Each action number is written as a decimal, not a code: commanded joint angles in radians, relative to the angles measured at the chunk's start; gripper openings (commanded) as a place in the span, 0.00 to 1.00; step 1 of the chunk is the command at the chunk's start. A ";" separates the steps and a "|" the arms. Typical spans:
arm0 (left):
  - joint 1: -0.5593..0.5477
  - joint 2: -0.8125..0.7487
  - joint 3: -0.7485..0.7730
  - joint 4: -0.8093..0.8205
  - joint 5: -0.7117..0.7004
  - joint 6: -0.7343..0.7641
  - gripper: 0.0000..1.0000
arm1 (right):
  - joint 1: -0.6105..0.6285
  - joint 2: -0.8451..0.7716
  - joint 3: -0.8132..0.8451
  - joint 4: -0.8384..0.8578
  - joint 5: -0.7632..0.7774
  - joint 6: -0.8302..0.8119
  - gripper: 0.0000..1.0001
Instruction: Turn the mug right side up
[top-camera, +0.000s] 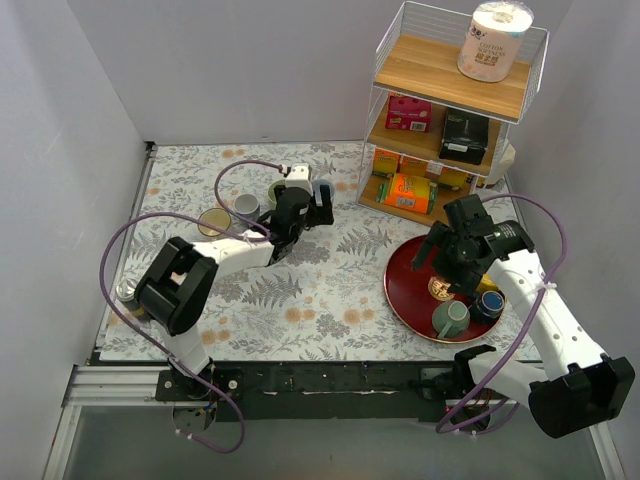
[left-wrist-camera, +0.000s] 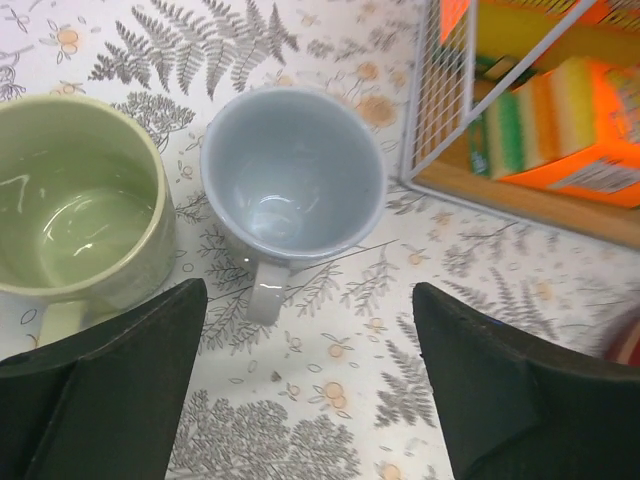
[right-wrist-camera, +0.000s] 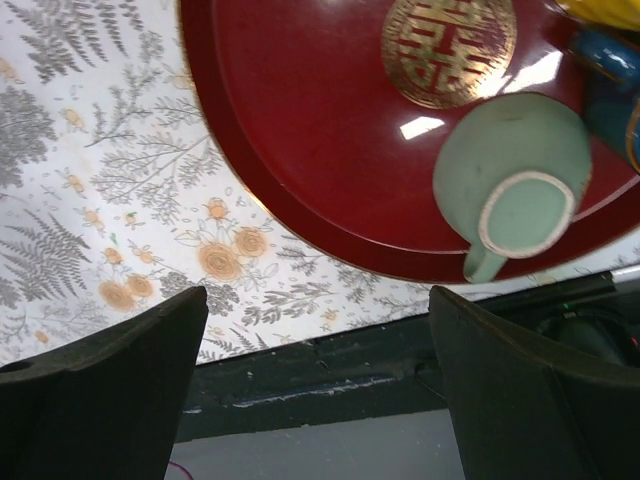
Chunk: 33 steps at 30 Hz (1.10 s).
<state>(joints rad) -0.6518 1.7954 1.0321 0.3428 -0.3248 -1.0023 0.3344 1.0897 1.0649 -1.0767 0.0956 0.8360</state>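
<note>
Overhead, at lower right, the pale green mug (top-camera: 450, 318) sits inverted on the round lacquered red tray (top-camera: 405, 290), near its front rim. The right hand (top-camera: 452, 262) hangs above the tray, and the left hand (top-camera: 315, 205) is mid-frame.

Left wrist: jaws wide and empty over an upright glazed grey-blue cup (left-wrist-camera: 292, 170) on the fern-print surface (left-wrist-camera: 330, 420).

Right wrist: jaws wide and empty. The mug's pale foot ring faces up.
</note>
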 joint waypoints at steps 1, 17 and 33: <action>-0.011 -0.187 -0.027 -0.071 0.038 -0.073 0.85 | -0.020 -0.005 0.058 -0.179 0.064 0.043 0.99; -0.016 -0.493 -0.147 -0.280 0.236 -0.223 0.98 | -0.037 -0.054 -0.157 -0.163 0.075 0.117 0.96; -0.016 -0.574 -0.199 -0.337 0.297 -0.246 0.98 | -0.040 -0.165 -0.370 0.003 0.159 0.196 0.45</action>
<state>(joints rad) -0.6632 1.2694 0.8440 0.0216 -0.0452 -1.2465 0.3000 0.9009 0.7109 -1.1038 0.2089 1.0069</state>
